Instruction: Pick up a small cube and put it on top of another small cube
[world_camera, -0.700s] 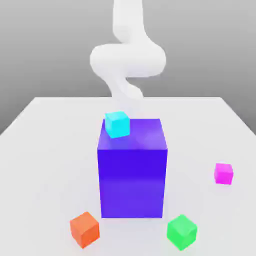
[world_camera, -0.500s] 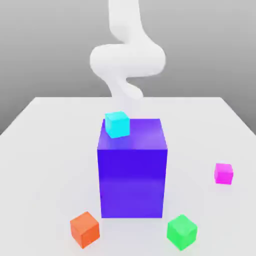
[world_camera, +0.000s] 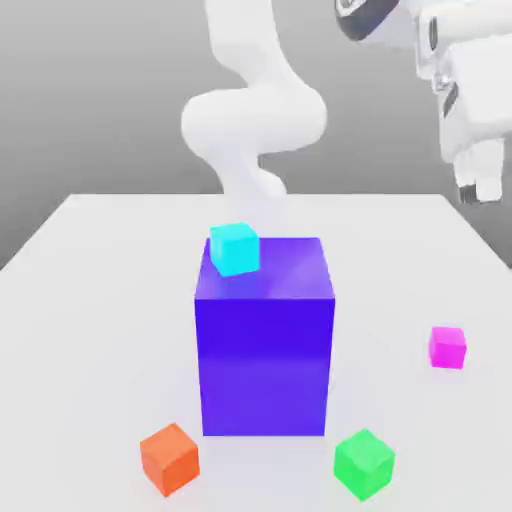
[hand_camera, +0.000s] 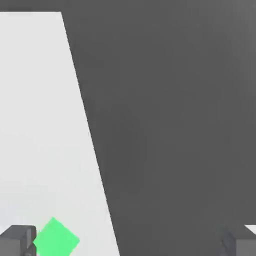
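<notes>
Sitting alone on bare tabletop (world_camera: 90, 290) toward the exterior view's right edge, the small cube (world_camera: 447, 347) has open room all around. High above it hangs the gripper (world_camera: 478, 190), jaws spread and empty. Well apart stands the big blue-purple block (world_camera: 265, 340).

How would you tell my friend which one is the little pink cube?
Find the big blue-purple block in the middle of the white table. Look toward the exterior view's right, out near the table's edge: the pink cube sits there alone on the tabletop. The orange cube and green cube sit nearer the front, and the cyan cube rides on top of the block.
</notes>
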